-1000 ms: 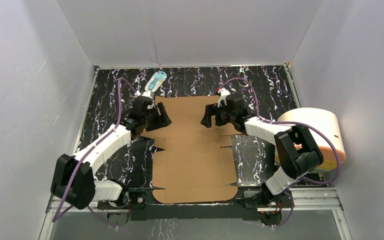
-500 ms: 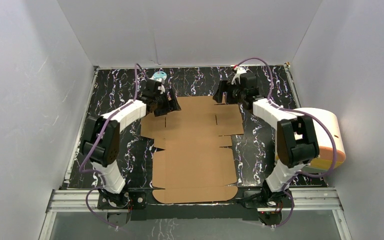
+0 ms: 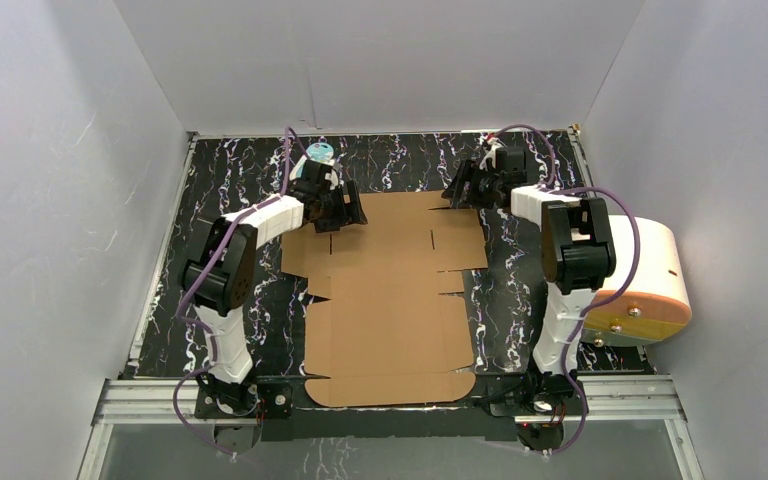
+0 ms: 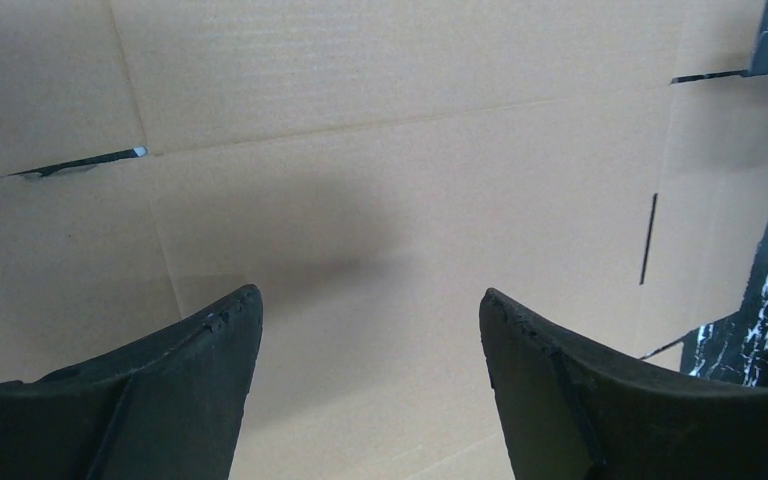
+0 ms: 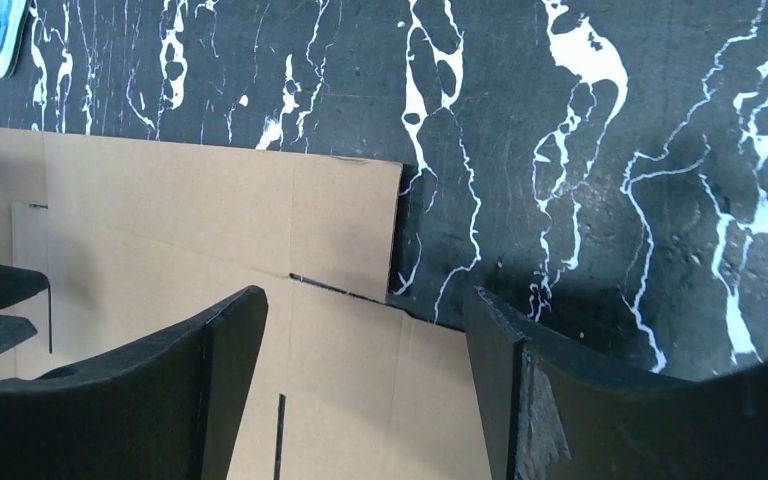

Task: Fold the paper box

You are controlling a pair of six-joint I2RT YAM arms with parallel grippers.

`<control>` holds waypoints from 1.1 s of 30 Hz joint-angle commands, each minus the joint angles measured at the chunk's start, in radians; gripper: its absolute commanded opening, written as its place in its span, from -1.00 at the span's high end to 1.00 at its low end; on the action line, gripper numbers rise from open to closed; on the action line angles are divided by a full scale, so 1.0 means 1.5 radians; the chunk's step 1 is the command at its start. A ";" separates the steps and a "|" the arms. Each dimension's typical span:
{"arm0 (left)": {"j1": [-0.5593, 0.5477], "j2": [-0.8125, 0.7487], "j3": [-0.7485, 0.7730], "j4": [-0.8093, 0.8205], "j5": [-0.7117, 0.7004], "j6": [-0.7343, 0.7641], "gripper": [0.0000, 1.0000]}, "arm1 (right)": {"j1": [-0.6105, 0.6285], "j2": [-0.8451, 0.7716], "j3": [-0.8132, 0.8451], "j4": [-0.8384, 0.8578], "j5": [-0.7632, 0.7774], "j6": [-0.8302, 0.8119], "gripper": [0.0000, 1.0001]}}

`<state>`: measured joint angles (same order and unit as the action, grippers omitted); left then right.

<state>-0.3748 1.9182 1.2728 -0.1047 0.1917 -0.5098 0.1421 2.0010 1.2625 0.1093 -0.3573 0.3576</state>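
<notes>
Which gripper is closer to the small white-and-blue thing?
Left. The left gripper hangs over the paper box close beside the white-and-blue item; the right gripper is at the opposite corner.

A robotics lab test cell: plain white panels [image 3: 380, 60] enclose a black, white-veined table [image 3: 400, 160] at frame left, top and right, while a left arm [image 3: 270, 215] and right arm [image 3: 560, 320] trailing purple cables [image 3: 523, 128] stand bolted to an aluminium rail [image 3: 140, 400] along the bottom.
</notes>
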 commanded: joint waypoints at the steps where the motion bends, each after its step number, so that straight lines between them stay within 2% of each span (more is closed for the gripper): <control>1: 0.002 0.020 0.020 0.008 0.009 0.013 -0.54 | -0.004 0.024 0.043 0.053 -0.047 0.026 -0.59; 7: 0.002 0.030 0.011 0.013 0.023 0.008 -0.54 | -0.009 0.061 0.058 0.066 -0.085 0.044 -0.48; 13: 0.002 0.027 -0.009 0.022 0.029 0.001 -0.54 | -0.009 0.082 0.066 0.063 -0.116 0.051 -0.26; 19: 0.002 0.015 -0.024 0.019 0.028 -0.007 -0.54 | 0.000 0.077 0.072 0.042 -0.117 0.029 0.13; 25: 0.002 -0.008 -0.052 0.020 0.018 -0.014 -0.54 | 0.020 0.056 0.086 -0.005 -0.068 -0.026 0.58; 28: 0.002 -0.014 -0.062 0.022 0.016 -0.017 -0.54 | 0.043 0.045 0.101 -0.038 -0.034 -0.063 0.65; 33: 0.002 -0.014 -0.070 0.026 0.019 -0.019 -0.54 | 0.083 0.021 0.117 -0.071 0.047 -0.110 0.65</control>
<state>-0.3676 1.9205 1.2041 -0.0181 0.2089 -0.5282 0.1928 2.1139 1.3903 0.0612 -0.3565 0.2775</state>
